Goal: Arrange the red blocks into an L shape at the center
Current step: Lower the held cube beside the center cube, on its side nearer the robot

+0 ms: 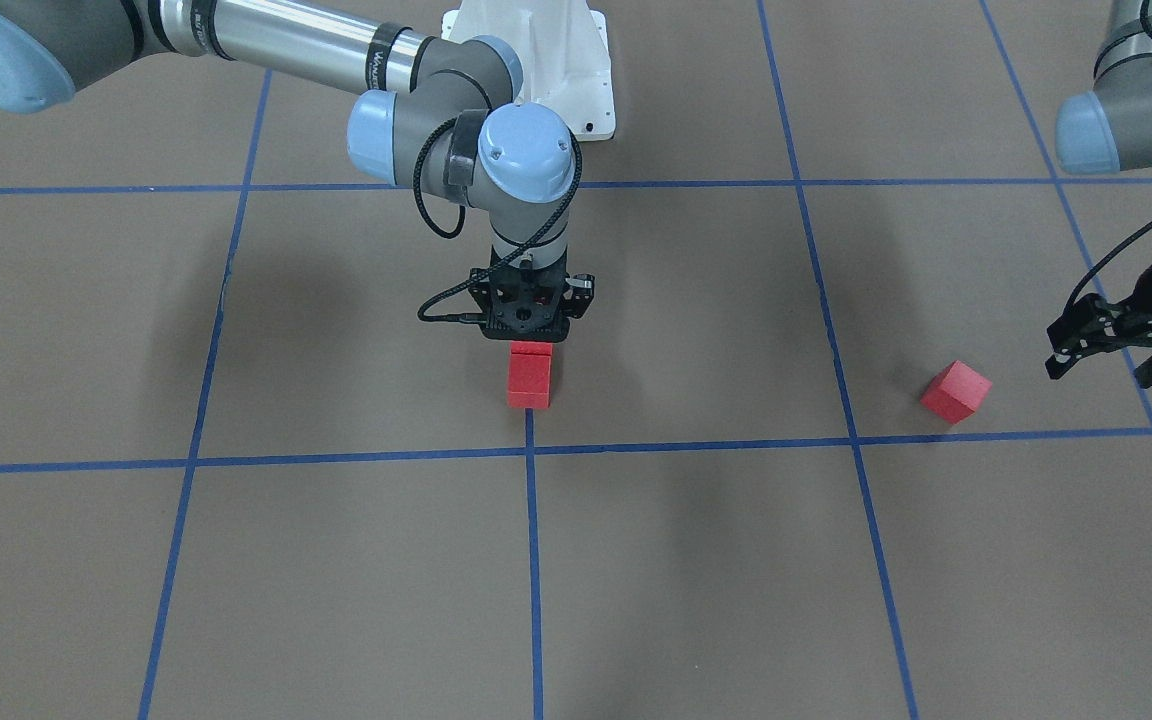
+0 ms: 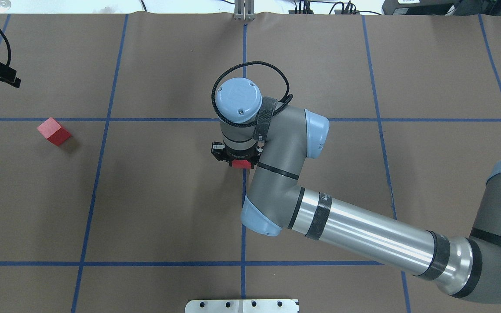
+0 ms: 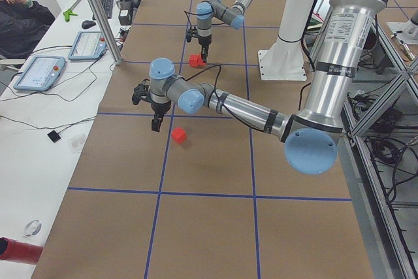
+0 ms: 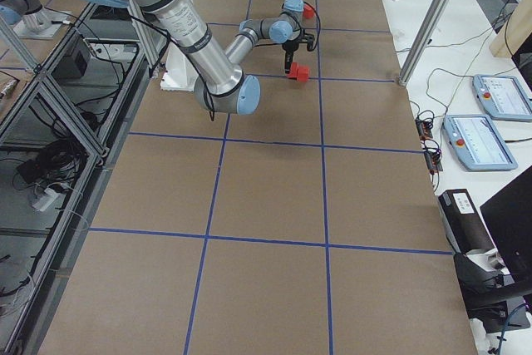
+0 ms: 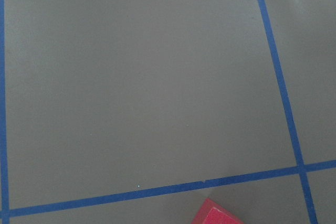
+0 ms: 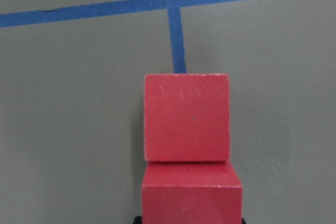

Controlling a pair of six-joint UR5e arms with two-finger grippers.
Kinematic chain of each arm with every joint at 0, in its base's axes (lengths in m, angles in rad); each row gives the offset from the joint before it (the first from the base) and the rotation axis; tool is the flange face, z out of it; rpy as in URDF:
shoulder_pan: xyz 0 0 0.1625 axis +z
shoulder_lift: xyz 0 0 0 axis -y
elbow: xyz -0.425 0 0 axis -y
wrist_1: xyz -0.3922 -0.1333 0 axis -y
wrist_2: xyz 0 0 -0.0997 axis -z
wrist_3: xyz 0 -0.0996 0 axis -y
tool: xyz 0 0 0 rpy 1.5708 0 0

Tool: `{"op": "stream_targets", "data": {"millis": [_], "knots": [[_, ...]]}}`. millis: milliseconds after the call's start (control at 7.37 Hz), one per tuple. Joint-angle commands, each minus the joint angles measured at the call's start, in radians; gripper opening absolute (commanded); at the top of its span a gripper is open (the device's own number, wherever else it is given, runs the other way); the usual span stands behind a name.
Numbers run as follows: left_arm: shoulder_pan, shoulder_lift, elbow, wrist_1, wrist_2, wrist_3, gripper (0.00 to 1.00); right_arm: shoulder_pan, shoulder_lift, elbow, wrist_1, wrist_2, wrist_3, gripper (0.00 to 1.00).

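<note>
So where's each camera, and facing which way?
Front-facing: across the brown taped table, facing the robot; both arms.
Overhead: behind it, looking down; right arm.
Left side: table's left end; left arm nearest.
Right side: right end; right arm nearest.
Left wrist: down on table; no arm.
Right wrist: down on two small matte red cubes.
Front-facing and overhead share the third cube.

On the desk [image 1: 336, 560], two blocks [image 1: 528, 385] touch in a short row on the robot's side of the middle crossing [image 1: 530, 450] of the tape lines. The rear block [image 1: 531, 349] sits under the right tool [image 1: 530, 330]. The third block [image 1: 954, 391] lies well apart toward the robot's left, near the left tool [image 1: 1104, 372].
</note>
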Motion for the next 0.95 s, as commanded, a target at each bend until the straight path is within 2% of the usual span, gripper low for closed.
{"op": "stream_targets", "data": {"millis": [0, 814], "knots": [[0.000, 0.000, 0.000, 0.000, -0.001, 0.000, 0.99, 0.000, 0.000, -0.027, 0.049, -0.013, -0.036, 0.00], [0.000, 0.000, -0.002, -0.001, -0.001, 0.000, 1.00, 0.025, -0.015, -0.025, 0.052, -0.012, -0.093, 0.00]]}}
